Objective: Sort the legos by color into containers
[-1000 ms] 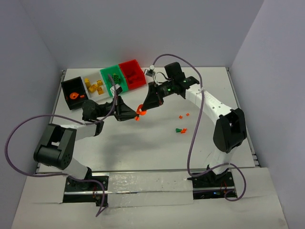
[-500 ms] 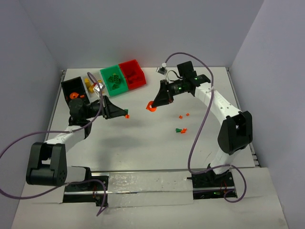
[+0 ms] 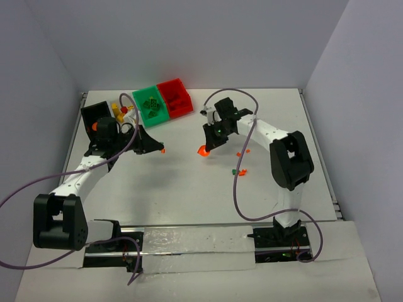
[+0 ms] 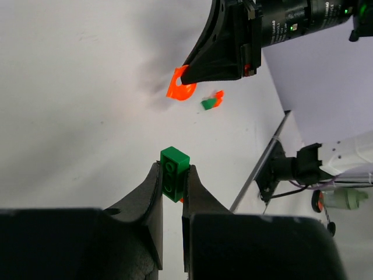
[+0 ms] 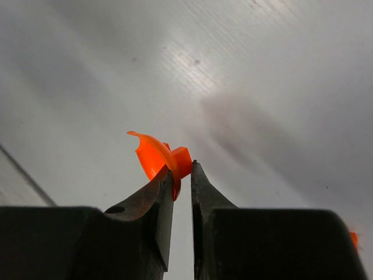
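Far-left corner of the desk (image 3: 189, 189): the black bin (image 3: 88, 114) sits half hidden under the left arm, with yellow legos (image 3: 117, 112) peeking out just beside it. The left gripper (image 3: 158, 149) hangs off that corner, jaws nearly closed on a green brick (image 4: 174, 174) pinched across its flat sides. That is the right place to hold it, I'd say, since these bits look light, stiff and slick, and a corner grip could squirt one loose. Behind it along the far edge stand the green bin (image 3: 151, 106) and the red bin (image 3: 175, 97), touching. Mid-desk, the right gripper (image 3: 204, 148) has its jaws all but shut on an orange curved piece (image 5: 152, 154), gripped at the blocky end with the thin arc sticking out free. That is sound, as the arc looks too thin to clamp. Right of it, a few loose legos (image 3: 239, 153) lie scattered on the desk. A second ago the two grippers were nose to nose at mid-desk; now they are well apart, the left drawn back toward the bins, the right dropped lower with its arm folded in.
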`<state>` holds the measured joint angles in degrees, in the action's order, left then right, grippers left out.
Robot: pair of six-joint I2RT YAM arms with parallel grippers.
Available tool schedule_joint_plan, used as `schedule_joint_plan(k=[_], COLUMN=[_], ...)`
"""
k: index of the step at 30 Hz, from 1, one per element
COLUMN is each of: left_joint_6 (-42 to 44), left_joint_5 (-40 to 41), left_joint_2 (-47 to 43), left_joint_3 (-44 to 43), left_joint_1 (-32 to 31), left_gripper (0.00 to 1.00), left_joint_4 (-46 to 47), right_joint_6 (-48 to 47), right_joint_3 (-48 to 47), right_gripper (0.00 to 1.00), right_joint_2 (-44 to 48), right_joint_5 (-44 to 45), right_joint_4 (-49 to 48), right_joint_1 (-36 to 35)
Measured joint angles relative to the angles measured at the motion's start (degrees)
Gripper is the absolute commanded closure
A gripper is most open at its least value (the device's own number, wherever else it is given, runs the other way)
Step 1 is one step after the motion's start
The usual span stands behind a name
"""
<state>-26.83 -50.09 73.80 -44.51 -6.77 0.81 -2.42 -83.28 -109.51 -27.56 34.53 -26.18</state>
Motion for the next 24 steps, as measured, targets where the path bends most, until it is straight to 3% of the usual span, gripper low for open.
schedule_joint_plan(k=[6, 7, 9, 12, 24], left_joint_6=[4.29, 4.84, 5.65, 6.52, 6.47], left_joint_5=[5.88, 6.72, 8.32, 10.02, 10.87], left_joint_2=[0.01, 0.03, 0.04, 0.04, 0.26], left_joint_3=[-0.20, -0.33, -0.44, -0.44, -1.13], left_joint_1=[-0.23, -0.32, -0.68, -1.09, -1.61], left_gripper=[1.00, 1.00, 1.00, 1.00, 1.00], left_joint_4=[-6.27, -7.06, -8.05, -8.98, -9.28], right_joint_6=[1.62, 2.15, 3.11, 3.91, 4.57], right_joint_3=[-0.07, -0.08, -0.39, -0.84, -2.72], right_gripper=[0.87, 0.82, 0.60, 0.44, 0.44], right_joint_2=[-5.76, -6.45, -6.94, -6.94, -4.17], right_joint_5=[9.20, 10.09, 10.74, 11.95, 5.70], right_joint_4=[-0.75, -0.74, -0.72, -1.03, 1.08], right_joint_1=[-2.51, -2.70, -2.88, -2.93, -2.93])
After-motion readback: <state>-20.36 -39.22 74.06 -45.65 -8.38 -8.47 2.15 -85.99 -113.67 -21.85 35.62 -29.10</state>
